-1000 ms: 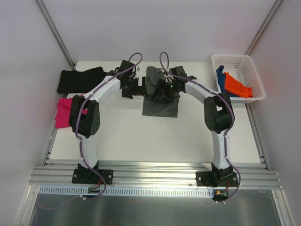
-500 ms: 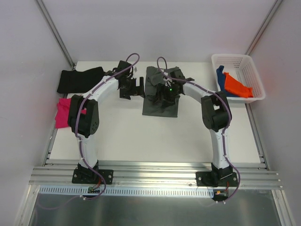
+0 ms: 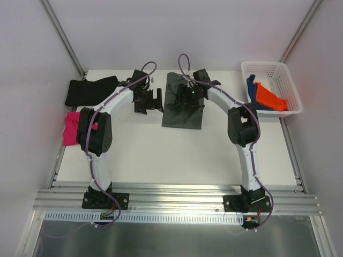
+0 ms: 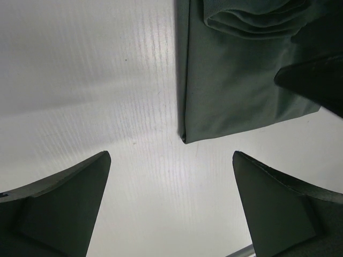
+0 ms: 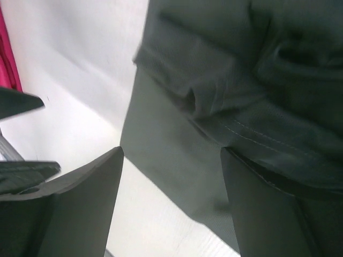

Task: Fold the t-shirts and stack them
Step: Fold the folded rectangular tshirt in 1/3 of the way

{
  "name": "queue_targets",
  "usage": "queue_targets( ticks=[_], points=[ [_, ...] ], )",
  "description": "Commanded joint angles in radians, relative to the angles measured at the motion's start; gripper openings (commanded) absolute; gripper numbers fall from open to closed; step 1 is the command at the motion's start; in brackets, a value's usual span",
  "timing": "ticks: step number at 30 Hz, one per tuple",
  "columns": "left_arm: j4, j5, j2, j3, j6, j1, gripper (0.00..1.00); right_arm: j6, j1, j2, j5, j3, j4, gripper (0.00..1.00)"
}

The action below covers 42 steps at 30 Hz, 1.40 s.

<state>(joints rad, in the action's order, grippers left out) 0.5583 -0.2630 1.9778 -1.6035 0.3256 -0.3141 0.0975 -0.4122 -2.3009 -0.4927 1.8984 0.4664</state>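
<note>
On the far middle of the table (image 3: pixel 161 155), your dark grey shirt (image 3: pixel 183 116) lies mostly flat as a folded rectangle, with a rumpled roll of cloth at its far end

Your right claw (image 3: pixel 185 100) hangs right over that far part. Its wrist view shows the jaws well apart, with flat grey cloth and a strip of bare table in the gap and nothing pinched between them. The finger (image 5: pixel 278 214) on the right of that view sits close against the bunched fold with the stitched hem, can't tell if it touches

Your left claw (image 3: pixel 151 103) is just beside the shirt's left edge, over bare table. Its jaws are spread fully wide, gripping nothing and touching nothing. From its wrist you see one squared corner of the grey shirt ahead of the fingers, clear of both

Other shirts:
- black shirt (image 3: pixel 91 90) lies at the far left corner of the table, well apart from both claws
- magenta shirt (image 3: pixel 71 128) hangs at the left edge, partly behind your left arm
- orange shirt (image 3: pixel 269 96) and blue shirt (image 3: pixel 250 85) lie together in the white basket (image 3: pixel 268 67) at the far right, orange partly over blue
</note>
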Motion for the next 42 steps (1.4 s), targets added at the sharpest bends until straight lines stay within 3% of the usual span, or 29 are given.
queue_targets(
  ticks=[1, 6, 11, 27, 42],
  points=[
    [0.003, -0.018, -0.063, 0.007, 0.000, 0.004, 0.99, -0.028, 0.039, -0.029, 0.037, 0.122, -0.011, 0.77],
    [0.008, -0.010, -0.099, 0.037, -0.016, 0.003, 0.99, -0.081, 0.084, -0.071, 0.127, 0.267, -0.021, 0.78],
    [0.008, 0.004, -0.116, 0.051, -0.026, 0.003, 0.99, -0.154, 0.102, -0.043, 0.181, 0.301, -0.035, 0.78],
    [0.005, -0.005, -0.097, 0.020, -0.022, -0.013, 0.99, -0.079, 0.084, 0.184, 0.051, 0.029, -0.029, 0.78],
    [0.003, 0.036, -0.125, 0.039, -0.048, -0.011, 0.99, -0.041, 0.050, 0.132, 0.019, -0.015, -0.023, 0.78]
  ],
)
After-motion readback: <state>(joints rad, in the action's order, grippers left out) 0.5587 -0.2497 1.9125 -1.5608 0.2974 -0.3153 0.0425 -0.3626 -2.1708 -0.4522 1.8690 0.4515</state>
